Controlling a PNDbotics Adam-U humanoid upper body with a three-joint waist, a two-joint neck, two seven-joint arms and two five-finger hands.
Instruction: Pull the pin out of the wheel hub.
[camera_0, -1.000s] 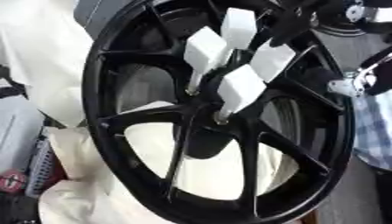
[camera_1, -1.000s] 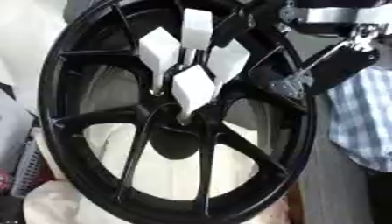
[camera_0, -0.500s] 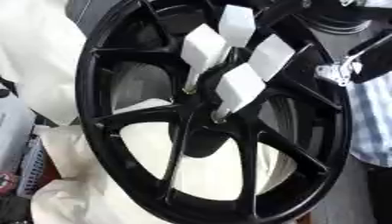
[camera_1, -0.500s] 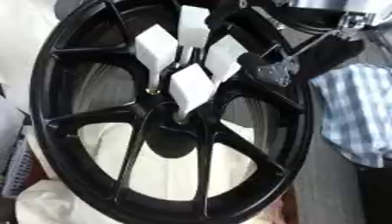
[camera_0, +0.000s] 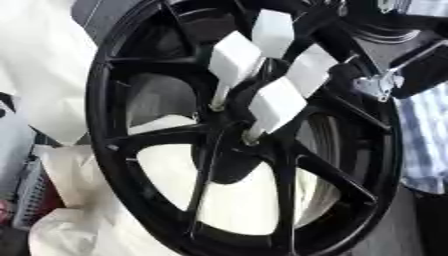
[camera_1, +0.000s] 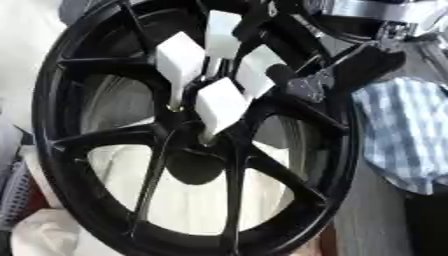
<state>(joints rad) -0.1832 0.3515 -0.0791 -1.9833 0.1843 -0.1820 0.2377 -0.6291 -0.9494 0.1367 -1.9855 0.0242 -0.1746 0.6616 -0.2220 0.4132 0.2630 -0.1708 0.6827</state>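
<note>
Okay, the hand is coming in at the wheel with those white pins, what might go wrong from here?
Four white-headed pins crowd the hub of the black wheel, so the right hand, arriving from the upper right, might catch a neighbouring pin instead of the intended one. A dark spoke crosses behind the pins near the hand, so the fingers could jam against it. The wheel stands tilted against white cloth; a pull may shift it.

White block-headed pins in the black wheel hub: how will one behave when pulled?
The lowest white block-headed pin looks rigid, so it probably won't flex. Its flat-sided head should offer grip faces. Its thin stem sits in the hub of the black spoked wheel, so it likely slides straight out but may bind if pulled off-axis. The right robot hand is nearby.
</note>
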